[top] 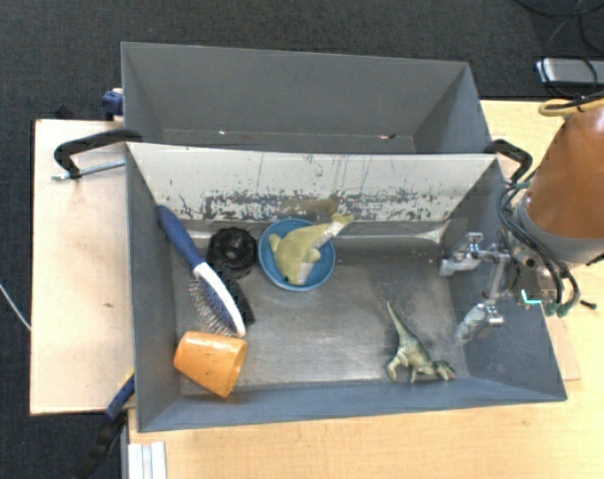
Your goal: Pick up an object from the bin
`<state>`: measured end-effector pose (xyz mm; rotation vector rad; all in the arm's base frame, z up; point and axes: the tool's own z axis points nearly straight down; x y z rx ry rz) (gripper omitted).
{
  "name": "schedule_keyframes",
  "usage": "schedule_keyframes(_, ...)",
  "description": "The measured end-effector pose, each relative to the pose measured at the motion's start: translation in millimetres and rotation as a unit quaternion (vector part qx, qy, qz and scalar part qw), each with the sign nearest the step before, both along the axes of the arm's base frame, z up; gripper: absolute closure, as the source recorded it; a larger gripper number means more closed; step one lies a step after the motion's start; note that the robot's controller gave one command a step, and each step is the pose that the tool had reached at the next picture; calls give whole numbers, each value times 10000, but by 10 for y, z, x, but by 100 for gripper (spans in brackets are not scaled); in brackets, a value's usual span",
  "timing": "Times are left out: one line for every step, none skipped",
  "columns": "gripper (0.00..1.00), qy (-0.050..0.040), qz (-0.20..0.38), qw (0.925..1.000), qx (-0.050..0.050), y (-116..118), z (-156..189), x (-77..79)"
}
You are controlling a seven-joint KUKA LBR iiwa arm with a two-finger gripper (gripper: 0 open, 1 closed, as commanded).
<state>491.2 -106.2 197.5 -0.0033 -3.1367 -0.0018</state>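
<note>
Beside the green toy dinosaur (pixel 413 355), the hand (pixel 469 289) hangs spread apart.

Grey bin (pixel 282 88), orange cup (pixel 211 363), blue-and-white brush (pixel 204 277), black disc (pixel 232 249), blue bowl (pixel 271 259), olive-green dinosaur (pixel 414 352) right of the bowl.
</note>
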Motion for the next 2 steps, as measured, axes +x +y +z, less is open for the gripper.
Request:
schedule_keyframes(0, -60, -71, 10000, 1, 737, -1164, 259)
schedule_keyframes(0, -90, 1578, 9874, 7, 1299, -673, 859)
